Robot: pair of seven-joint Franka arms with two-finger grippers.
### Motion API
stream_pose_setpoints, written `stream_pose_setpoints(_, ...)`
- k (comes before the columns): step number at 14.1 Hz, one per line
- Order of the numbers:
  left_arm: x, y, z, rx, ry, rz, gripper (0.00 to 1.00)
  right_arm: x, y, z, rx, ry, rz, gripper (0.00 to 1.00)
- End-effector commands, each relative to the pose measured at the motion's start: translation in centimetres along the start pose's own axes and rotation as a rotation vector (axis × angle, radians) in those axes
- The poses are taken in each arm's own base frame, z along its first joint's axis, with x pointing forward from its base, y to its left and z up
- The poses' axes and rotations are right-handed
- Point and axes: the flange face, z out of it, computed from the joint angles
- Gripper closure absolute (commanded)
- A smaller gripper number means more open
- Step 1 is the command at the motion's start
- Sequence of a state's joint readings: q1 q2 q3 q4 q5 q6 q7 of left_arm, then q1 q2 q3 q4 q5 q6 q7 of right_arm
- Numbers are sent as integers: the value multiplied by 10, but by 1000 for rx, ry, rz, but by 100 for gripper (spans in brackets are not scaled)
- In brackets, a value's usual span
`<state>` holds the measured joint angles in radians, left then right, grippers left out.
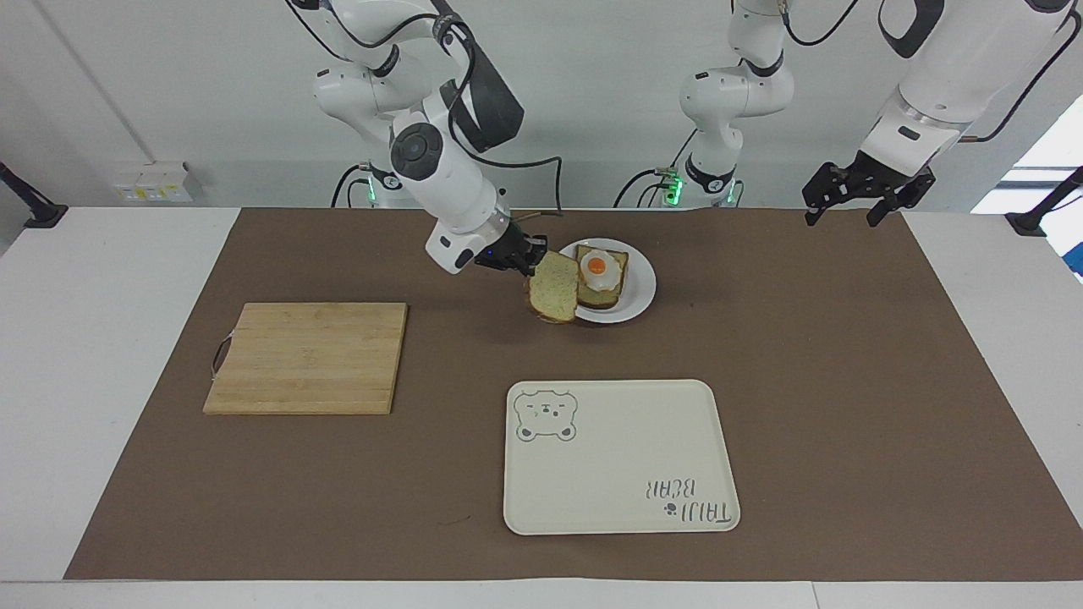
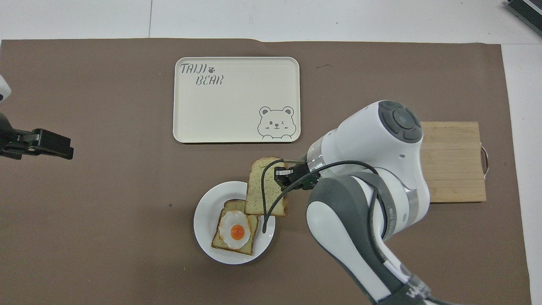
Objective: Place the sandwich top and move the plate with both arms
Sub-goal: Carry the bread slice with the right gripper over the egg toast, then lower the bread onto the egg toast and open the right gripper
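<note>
White wall [image 1: 592, 85]; white table [image 1: 101, 338]; brown mat [image 1: 846, 355]; bright window [image 1: 1049, 152].

The plate [image 1: 636, 298] lies near the robots at mid-table, with the egg-topped slice [image 1: 601, 277] on it. The sandwich top [image 1: 554, 287] hangs tilted in the right gripper [image 1: 526, 258] over the plate's rim toward the right arm's end. The tray [image 1: 620, 457] lies farther from the robots than the plate, the cutting board [image 1: 306, 358] toward the right arm's end, and the left gripper [image 1: 852, 205] hangs over the left arm's end.
</note>
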<state>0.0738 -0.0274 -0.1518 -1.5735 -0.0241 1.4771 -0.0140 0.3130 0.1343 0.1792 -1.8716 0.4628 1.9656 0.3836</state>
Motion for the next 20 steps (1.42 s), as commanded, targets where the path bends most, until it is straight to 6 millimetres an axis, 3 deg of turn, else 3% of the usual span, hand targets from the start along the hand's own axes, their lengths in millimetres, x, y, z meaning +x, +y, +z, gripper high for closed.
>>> stream_pose_setpoints(1, -6, -4, -1, 17, 15, 5, 0, -25, -20, 19, 49, 5, 24, 100)
stream_pose_setpoints(4, -6, -3, -1, 15, 15, 7, 0, -48, -28, 31, 59, -24, 5, 100)
stream_pose_setpoints(7, -6, -3, -1, 15, 15, 7, 0, -58, -14, 43, 94, -20, -2, 100)
stream_pose_setpoints(8, -6, -3, -1, 15, 15, 7, 0, -63, -18, 54, 103, -19, -2, 100)
stream_pose_setpoints(11, -6, -3, -1, 17, 15, 6, 0, -63, -24, 86, 122, 11, 13, 100)
stream_pose_setpoints(20, -6, -3, -1, 17, 15, 6, 0, -62, -10, 122, 91, 21, -111, 100)
